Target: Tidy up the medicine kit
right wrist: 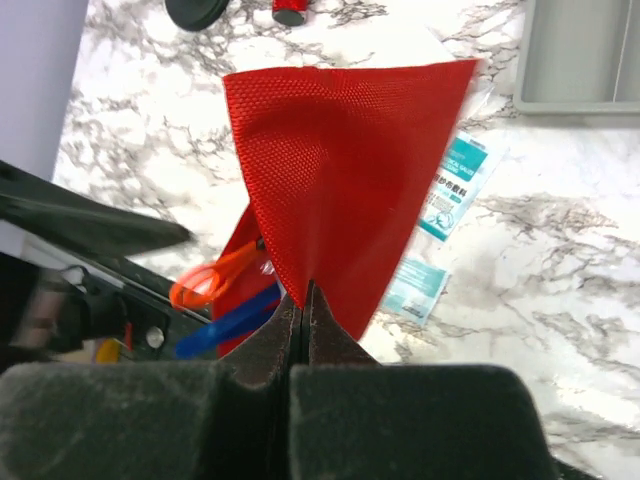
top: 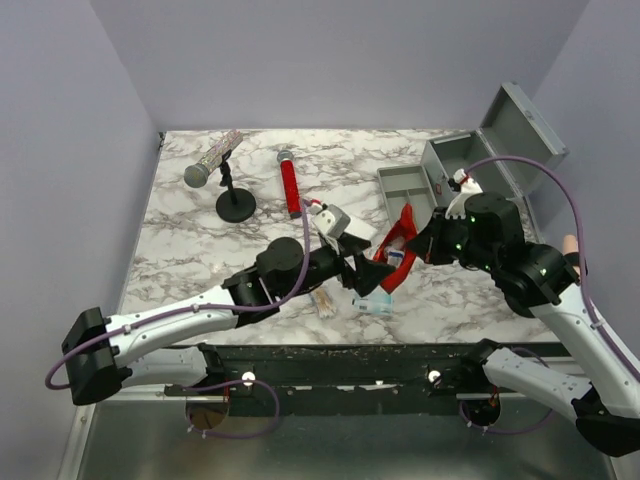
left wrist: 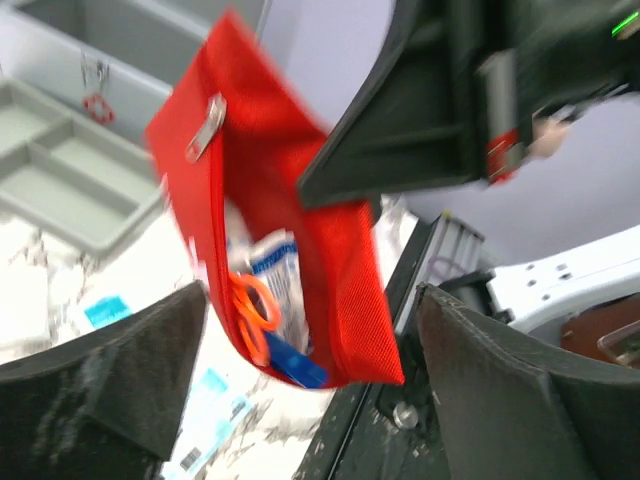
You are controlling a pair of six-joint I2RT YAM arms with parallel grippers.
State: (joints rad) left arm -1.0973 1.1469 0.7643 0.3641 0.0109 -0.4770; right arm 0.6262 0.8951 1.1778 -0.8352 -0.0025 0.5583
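Observation:
The grey metal medicine kit box [top: 462, 160] stands open at the back right, lid [top: 524, 122] leaning back. Its grey divided tray [top: 404, 190] lies on the table beside it; both also show in the left wrist view, box [left wrist: 120, 40] and tray [left wrist: 70, 180]. My right gripper [right wrist: 303, 300] is shut on a corner of the red pouch [right wrist: 340, 170] and holds it in the air [top: 402, 232]. Orange scissors [left wrist: 255, 310], a blue item [left wrist: 295, 362] and a white packet [left wrist: 275, 270] sit in the open pouch [left wrist: 290, 200]. My left gripper [left wrist: 310, 300] is open, its jaws on either side of the pouch's lower end, not touching it.
Teal packets [right wrist: 458, 185] [right wrist: 415, 290] lie on the marble table under the pouch. A microphone stand [top: 235, 203] with a glittery microphone [top: 213, 158] and a red tube [top: 290, 185] stand at the back left. A small wooden item [top: 322, 300] lies near the front edge.

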